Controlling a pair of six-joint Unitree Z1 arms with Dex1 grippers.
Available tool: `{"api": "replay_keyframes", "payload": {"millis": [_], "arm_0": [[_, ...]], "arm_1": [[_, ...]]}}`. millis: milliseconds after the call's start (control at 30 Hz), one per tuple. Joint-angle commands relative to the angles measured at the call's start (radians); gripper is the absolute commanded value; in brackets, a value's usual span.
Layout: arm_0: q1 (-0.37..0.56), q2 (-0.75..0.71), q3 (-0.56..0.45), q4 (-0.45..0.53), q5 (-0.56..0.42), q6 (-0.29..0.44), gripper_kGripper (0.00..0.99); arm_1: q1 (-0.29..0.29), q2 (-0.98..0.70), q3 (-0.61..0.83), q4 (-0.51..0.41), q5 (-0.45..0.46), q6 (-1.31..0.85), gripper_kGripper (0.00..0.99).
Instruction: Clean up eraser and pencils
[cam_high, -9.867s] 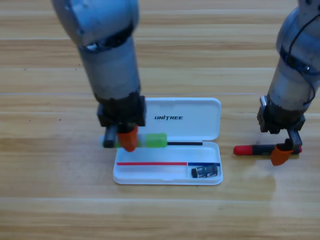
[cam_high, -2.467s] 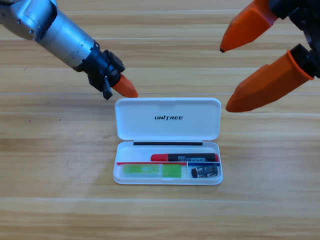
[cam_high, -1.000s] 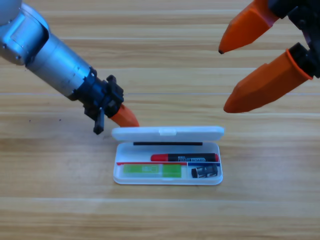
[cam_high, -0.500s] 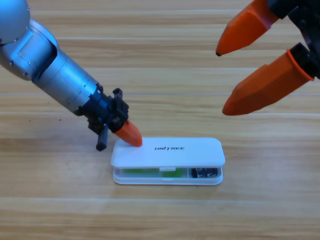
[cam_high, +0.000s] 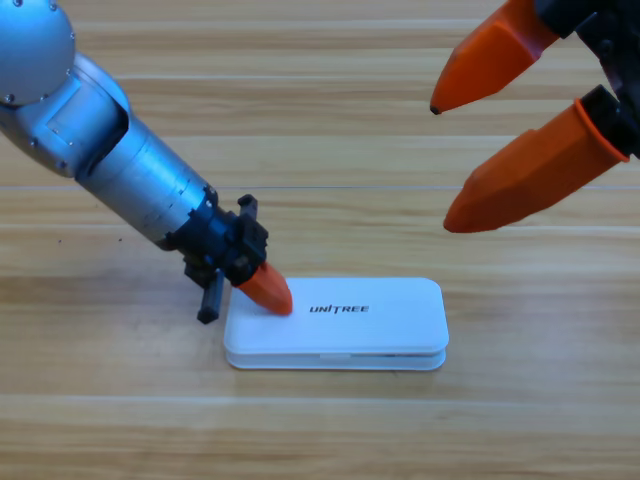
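Left gripper (cam_high: 262, 288): reaches in from the upper left on its grey arm, its orange jaw tip pressing on the top left corner of the white case (cam_high: 370, 325); whether its jaws are parted or closed cannot be told. The case lies flat on the wooden table (cam_high: 320, 430) with its lid down over the base, the printed side up. The eraser and pencils are hidden from sight under the lid. Right gripper (cam_high: 440, 160): waits at the upper right corner, large and partly cut off, its two orange jaws spread wide apart, holding nothing, well clear of the case.
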Motion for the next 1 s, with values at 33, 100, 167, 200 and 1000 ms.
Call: {"api": "replay_keyframes", "payload": {"millis": [33, 100, 167, 200, 1000], "arm_0": [[-0.031, 0.013, 0.045, -0.024, 0.008, 0.010, 0.000], [-0.031, 0.016, 0.055, -0.033, 0.008, 0.010, 0.000], [-0.031, 0.018, 0.062, -0.040, 0.008, 0.011, 0.000], [-0.031, 0.021, 0.064, -0.043, 0.008, 0.011, 0.000], [-0.047, -0.162, -0.122, 0.231, 0.034, -0.112, 0.299]], "arm_1": [[-0.030, -0.007, 0.025, -0.030, 0.008, 0.006, 0.917], [-0.030, -0.007, 0.025, -0.029, 0.008, 0.006, 0.917], [-0.030, -0.007, 0.023, -0.030, 0.008, 0.006, 0.917], [-0.030, -0.007, 0.023, -0.030, 0.008, 0.006, 0.917], [-0.030, 0.015, 0.017, -0.033, 0.007, 0.006, 0.917]]}}
